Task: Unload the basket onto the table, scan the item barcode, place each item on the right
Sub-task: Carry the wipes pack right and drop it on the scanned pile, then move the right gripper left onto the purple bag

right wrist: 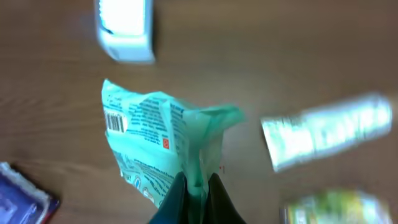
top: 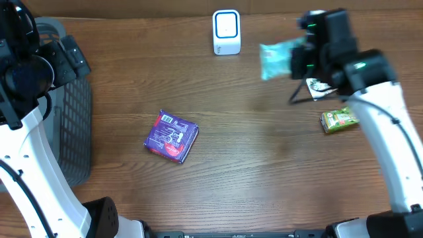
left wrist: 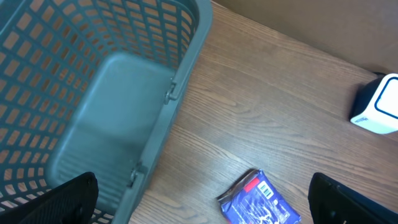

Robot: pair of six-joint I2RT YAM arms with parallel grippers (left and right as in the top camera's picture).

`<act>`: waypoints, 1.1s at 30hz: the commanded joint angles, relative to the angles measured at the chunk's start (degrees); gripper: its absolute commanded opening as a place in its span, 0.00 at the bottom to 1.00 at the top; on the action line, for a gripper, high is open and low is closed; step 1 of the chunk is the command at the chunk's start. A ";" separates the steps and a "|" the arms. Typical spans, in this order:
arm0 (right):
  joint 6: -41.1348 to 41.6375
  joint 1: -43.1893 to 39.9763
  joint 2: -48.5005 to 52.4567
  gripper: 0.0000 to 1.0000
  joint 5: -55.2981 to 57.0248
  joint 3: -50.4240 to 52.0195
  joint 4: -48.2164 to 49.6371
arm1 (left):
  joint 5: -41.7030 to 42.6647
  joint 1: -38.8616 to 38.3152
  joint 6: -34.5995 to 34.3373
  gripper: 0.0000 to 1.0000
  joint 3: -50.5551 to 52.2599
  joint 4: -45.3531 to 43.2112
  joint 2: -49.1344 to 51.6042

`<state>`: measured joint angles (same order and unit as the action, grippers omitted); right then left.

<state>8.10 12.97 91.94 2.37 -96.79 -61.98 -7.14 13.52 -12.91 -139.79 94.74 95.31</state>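
Only right wrist: barcode (right wrist: 115,122) on teal packet (right wrist: 155,143).

The table (top: 264,165) is smooth brown wood. The basket (left wrist: 118,118) is grey plastic. The green packet (right wrist: 146,140) looks crinkly.

The packet (right wrist: 155,140) is mint-green, box (top: 172,137) purple, scanner (top: 227,32) white, basket (left wrist: 186,56) grey latticed.

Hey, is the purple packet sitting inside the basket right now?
No, the purple packet lies flat on the wooden table, clear of the grey basket.
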 commanded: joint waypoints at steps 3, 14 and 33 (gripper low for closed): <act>7.32 -13.88 -0.22 0.04 -6.60 1.77 -3.23 | -0.33 -0.04 0.48 1.00 0.15 -0.04 0.02; 7.37 -28.35 8.46 0.04 -6.88 11.06 2.89 | -0.33 -0.04 0.48 1.00 0.15 -0.04 0.04; 6.93 -20.85 5.90 1.00 -37.13 0.81 -4.66 | -0.33 -0.04 0.48 0.99 0.15 -0.04 0.04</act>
<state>15.18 -12.27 99.96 -20.97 -94.43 -67.99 -7.14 13.54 -12.91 -139.79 94.74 95.31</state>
